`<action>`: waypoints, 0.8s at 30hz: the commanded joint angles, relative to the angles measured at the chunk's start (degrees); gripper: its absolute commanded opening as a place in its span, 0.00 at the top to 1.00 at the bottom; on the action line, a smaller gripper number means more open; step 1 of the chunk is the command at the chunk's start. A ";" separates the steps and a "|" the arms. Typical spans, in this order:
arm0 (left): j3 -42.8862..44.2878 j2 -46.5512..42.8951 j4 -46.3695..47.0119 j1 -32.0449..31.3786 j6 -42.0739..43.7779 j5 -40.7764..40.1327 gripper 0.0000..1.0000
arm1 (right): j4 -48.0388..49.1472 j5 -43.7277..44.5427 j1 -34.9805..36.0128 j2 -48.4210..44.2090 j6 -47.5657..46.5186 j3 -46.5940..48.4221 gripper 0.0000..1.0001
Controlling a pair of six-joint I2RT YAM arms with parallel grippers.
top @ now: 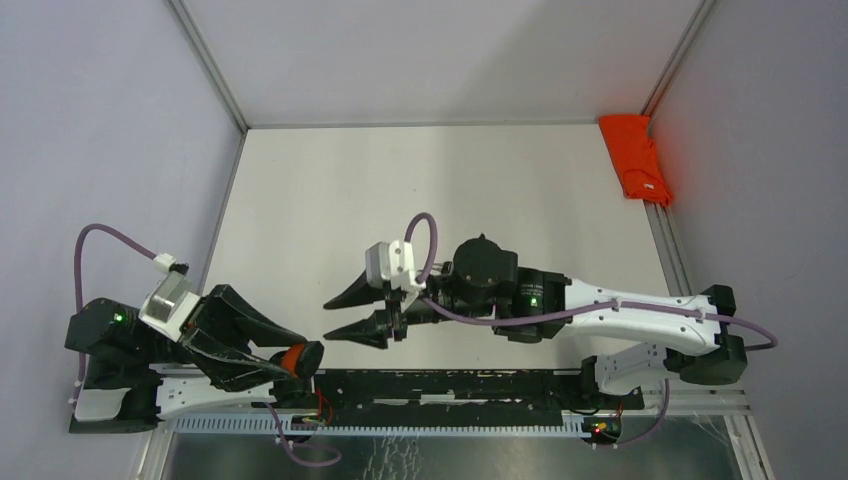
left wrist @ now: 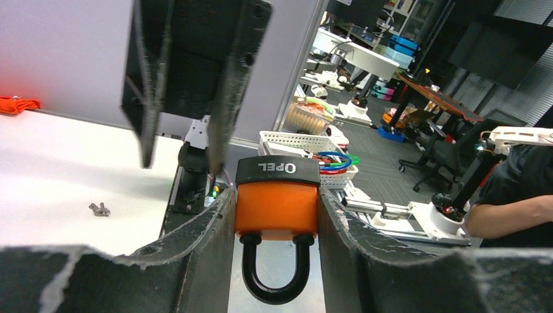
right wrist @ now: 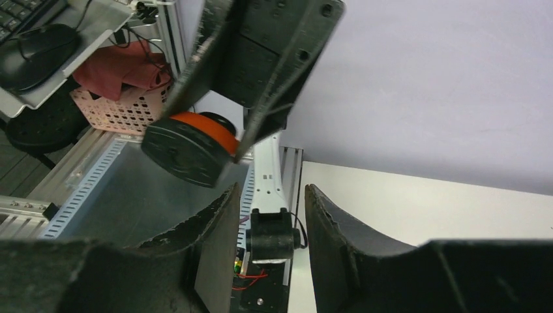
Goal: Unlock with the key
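On the white table (top: 450, 200), walled by pale panels, the two arms meet near the front edge. The right arm (top: 620, 305) reaches leftward across the middle, and the right gripper (top: 340, 315) hovers above the surface with its fingers spread and nothing between them. The left arm (top: 110, 340) stays high at the near left corner. The left gripper (top: 292, 362) is clamped on the padlock (left wrist: 277, 208), held over the front rail just short of the other claw's tips. A red cloth (top: 635, 160) lies crumpled at the far right edge, well apart from both arms.

The padlock has an orange body, with a black cap facing the right gripper and a black shackle pointing back towards the left wrist. White lettering on the cap reads "OPEL", upside down in the left wrist view. A small metal piece (left wrist: 99, 209) lies on the table off to one side, too small to tell whether it is the key.
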 commanded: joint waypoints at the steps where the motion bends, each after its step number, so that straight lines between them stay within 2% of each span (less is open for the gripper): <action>1: 0.63 -0.47 2.46 -0.07 2.13 -0.55 0.98 | -3.87 6.20 3.89 0.27 -3.88 4.10 0.54; 15: 0.34 -1.45 2.31 -0.01 2.33 -0.61 0.98 | -7.33 16.72 9.89 -2.05 -6.73 4.16 0.55; 24: -0.51 -1.30 2.18 -0.05 2.36 -1.03 0.98 | -7.34 18.87 12.23 -2.84 -7.14 5.25 0.54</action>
